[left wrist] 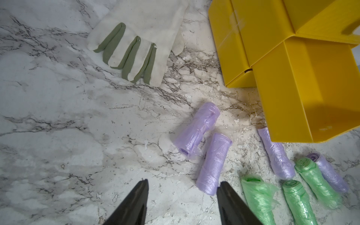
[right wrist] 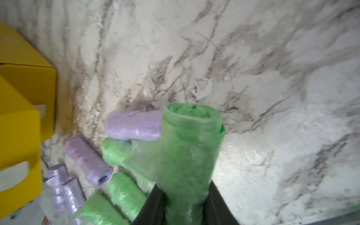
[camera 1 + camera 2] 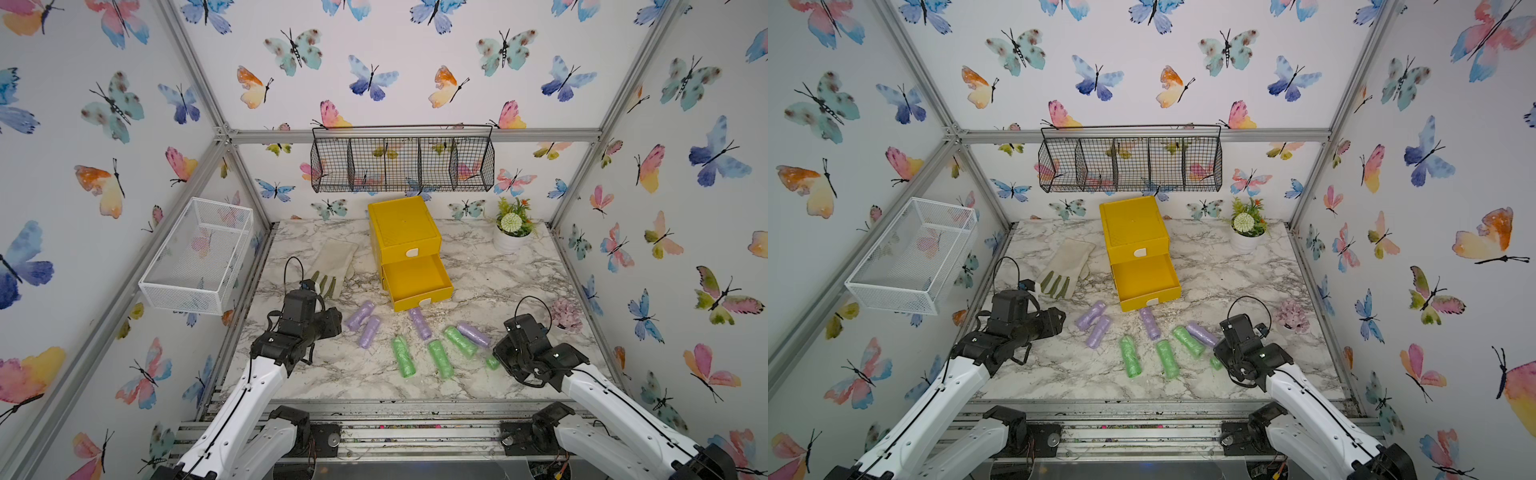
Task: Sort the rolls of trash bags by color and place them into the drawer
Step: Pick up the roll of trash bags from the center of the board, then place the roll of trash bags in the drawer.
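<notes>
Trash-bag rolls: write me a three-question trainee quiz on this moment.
1. True or false: the right gripper has a green roll between its jaws.
2. How many purple rolls lie on the table?
3. What does the open drawer hold? A: pink rolls. B: nothing. C: the glove.

Key: 1 true; 2 four; 3 B.

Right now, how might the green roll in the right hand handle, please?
The green roll looks thin and crinkled, so probably light and squashy. Its loose outer wrap may slip. Round, it would likely roll if dropped.
</notes>
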